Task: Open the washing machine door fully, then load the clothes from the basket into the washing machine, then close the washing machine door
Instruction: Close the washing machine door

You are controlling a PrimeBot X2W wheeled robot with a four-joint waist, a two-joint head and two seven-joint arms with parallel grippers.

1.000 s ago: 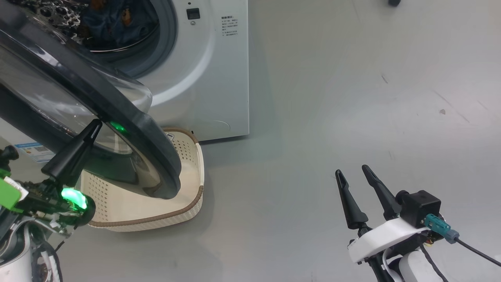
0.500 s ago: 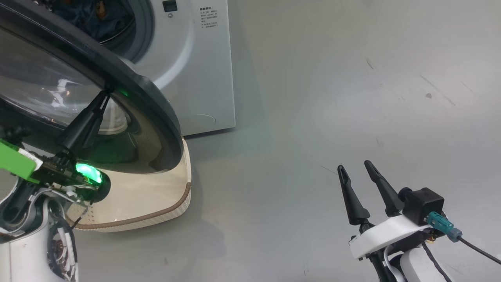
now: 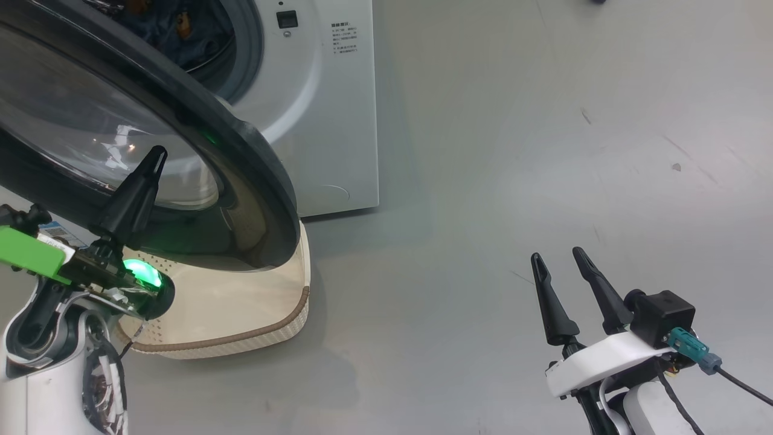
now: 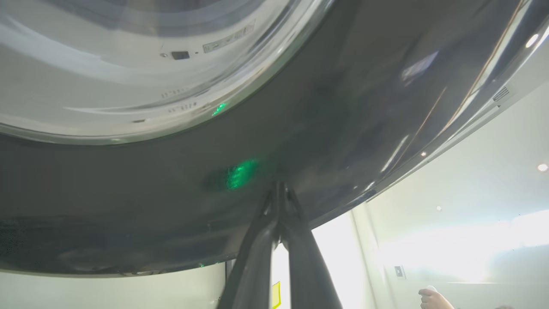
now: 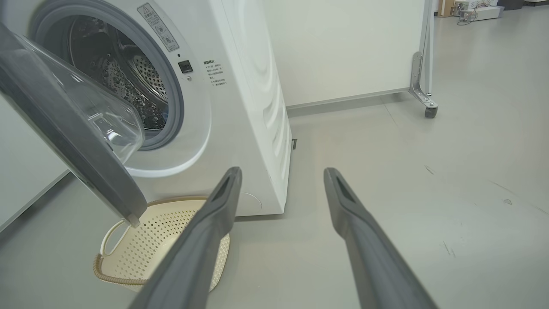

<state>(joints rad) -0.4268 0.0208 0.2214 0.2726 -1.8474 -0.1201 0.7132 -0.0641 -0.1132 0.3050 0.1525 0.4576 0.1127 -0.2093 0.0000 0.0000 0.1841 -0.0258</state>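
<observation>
The white washing machine stands at the upper left with the washing machine door part-way open, hanging over the basket. Blue clothes with orange patches lie inside the drum. My left gripper is shut and empty. Its tips rest against the door's glossy black rim, just below the glass bowl. My right gripper stands open over bare floor at the lower right, far from the machine. The basket looks empty inside.
Grey floor spreads to the right of the machine. A white panel on a castor stands behind at the right. A person's hand shows at the bottom right of the left wrist view.
The head view swayed left and back. My left gripper moved with its tips on the door, and the door's lower edge swung up and right, toward the machine. The right arm barely moved.
</observation>
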